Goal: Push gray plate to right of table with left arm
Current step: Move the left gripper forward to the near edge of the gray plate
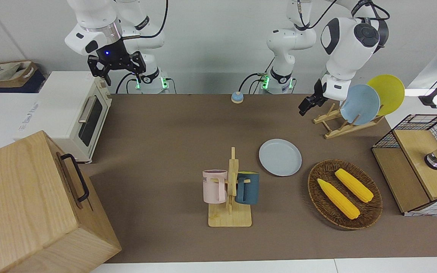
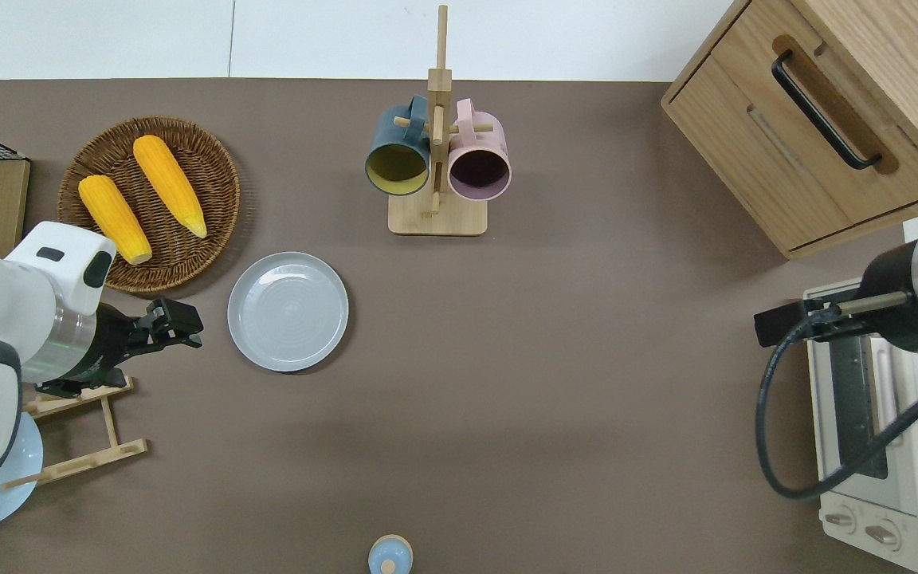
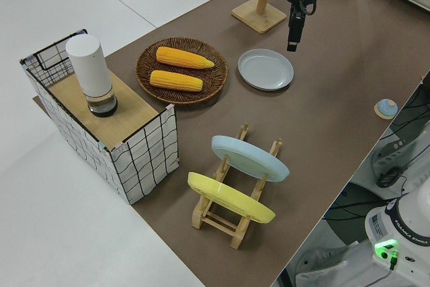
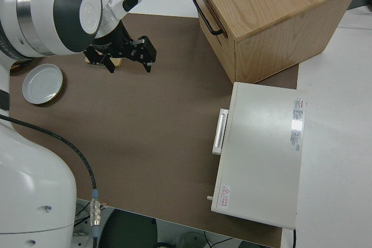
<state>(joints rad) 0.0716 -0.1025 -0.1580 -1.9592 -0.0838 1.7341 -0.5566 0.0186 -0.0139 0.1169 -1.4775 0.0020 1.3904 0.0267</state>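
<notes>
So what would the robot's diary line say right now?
left gripper: up beside gray plate, not touching | plate: flat on table, near corn basket | right arm: parked

I'm looking at a robotics lab w/ a mock kitchen setup: two arms bolted at a brown table (image 1: 173,125), bare white walls, cables. Props are kitchen stuff, i.e. toaster oven (image 1: 76,113), mug rack (image 1: 230,197), corn basket (image 1: 345,194) (corn looks like plastic), dish rack (image 3: 235,203), wood cabinet (image 1: 32,204).

Left gripper (image 2: 176,323) up, right arm parked
</notes>
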